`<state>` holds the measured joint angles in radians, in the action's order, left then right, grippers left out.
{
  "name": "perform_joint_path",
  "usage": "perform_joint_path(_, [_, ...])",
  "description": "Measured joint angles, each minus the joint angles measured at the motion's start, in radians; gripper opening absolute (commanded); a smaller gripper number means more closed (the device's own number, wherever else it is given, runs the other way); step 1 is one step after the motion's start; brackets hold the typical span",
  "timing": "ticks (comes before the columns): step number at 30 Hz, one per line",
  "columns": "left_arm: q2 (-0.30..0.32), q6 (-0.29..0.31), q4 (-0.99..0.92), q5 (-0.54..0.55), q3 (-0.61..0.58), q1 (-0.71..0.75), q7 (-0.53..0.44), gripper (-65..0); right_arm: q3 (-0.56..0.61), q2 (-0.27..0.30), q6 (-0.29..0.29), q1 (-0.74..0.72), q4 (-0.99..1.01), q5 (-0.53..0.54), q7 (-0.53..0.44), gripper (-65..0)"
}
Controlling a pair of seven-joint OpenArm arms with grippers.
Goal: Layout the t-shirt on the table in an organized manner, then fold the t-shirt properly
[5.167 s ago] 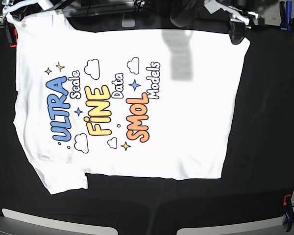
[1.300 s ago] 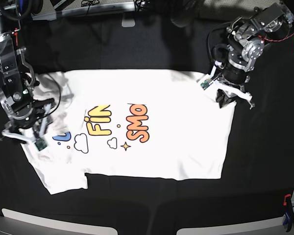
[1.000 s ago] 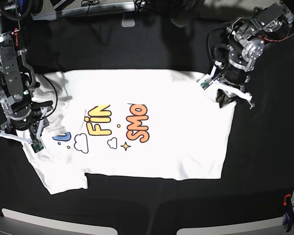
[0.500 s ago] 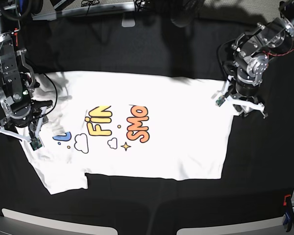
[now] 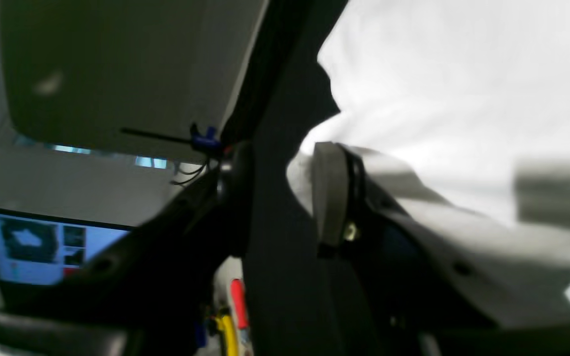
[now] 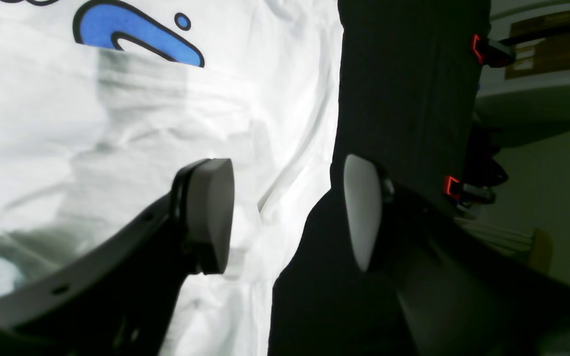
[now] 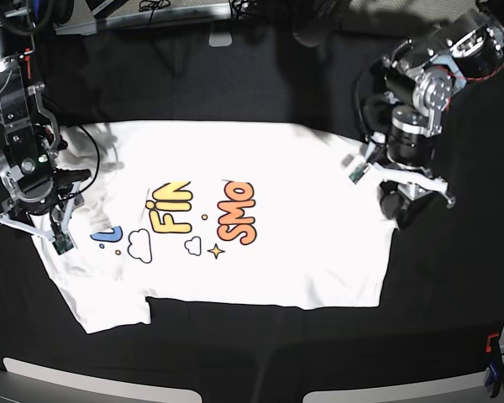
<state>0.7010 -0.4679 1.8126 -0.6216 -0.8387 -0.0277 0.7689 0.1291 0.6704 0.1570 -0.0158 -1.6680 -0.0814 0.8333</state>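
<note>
While the t-shirt (image 7: 235,218) lies spread on the black table (image 7: 235,75), its far edge is folded toward the near side, so only part of the print shows: yellow letters (image 7: 168,208), orange letters (image 7: 238,210), a blue fragment (image 7: 107,236), small clouds and a star. One sleeve (image 7: 109,315) juts out at the near left of the base view.

Right gripper (image 7: 35,225), on the left of the base view, hangs over the shirt's left edge. Its wrist view shows the fingers (image 6: 208,212) apart and holding nothing, one over white cloth, the other over black table, with the shirt's edge running between them.

Left gripper (image 7: 401,191), on the right of the base view, sits at the shirt's right edge near the folded corner. Its wrist view is blurred; the fingers (image 5: 329,193) stand apart with black table in the gap, and white cloth lies just beside one of them. Whether that finger touches the cloth cannot be told.

Orange clips (image 6: 483,49) show at the table's edge, and a lit laptop screen (image 5: 32,249) stands beyond it.
</note>
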Motion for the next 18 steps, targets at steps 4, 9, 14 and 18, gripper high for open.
perform_joint_path(4, [0.006, 0.103, -0.027, 0.108, 0.0, 0.0, 0.024, -46.7, 0.0, 0.0, 0.0, 0.0, 0.0, 0.0, 0.002, -30.8])
perform_joint_path(9, [0.017, 0.116, -0.126, 0.143, 0.0, -0.006, 0.083, -46.7, 0.0, 0.0, 0.0, 0.0, 0.0, 0.0, 0.002, -30.8])
perform_joint_path(14, [0.023, 0.107, -0.121, 0.063, 0.001, 0.013, 0.078, -46.7, 0.0, 0.0, 0.0, 0.0, -0.001, 0.0, 0.0, -30.8])
perform_joint_path(18, [0.022, 0.105, 0.005, -0.025, 0.001, 0.089, 0.017, -46.7, 0.0, 0.002, 0.092, 0.005, -0.018, -0.008, -0.027, -30.8])
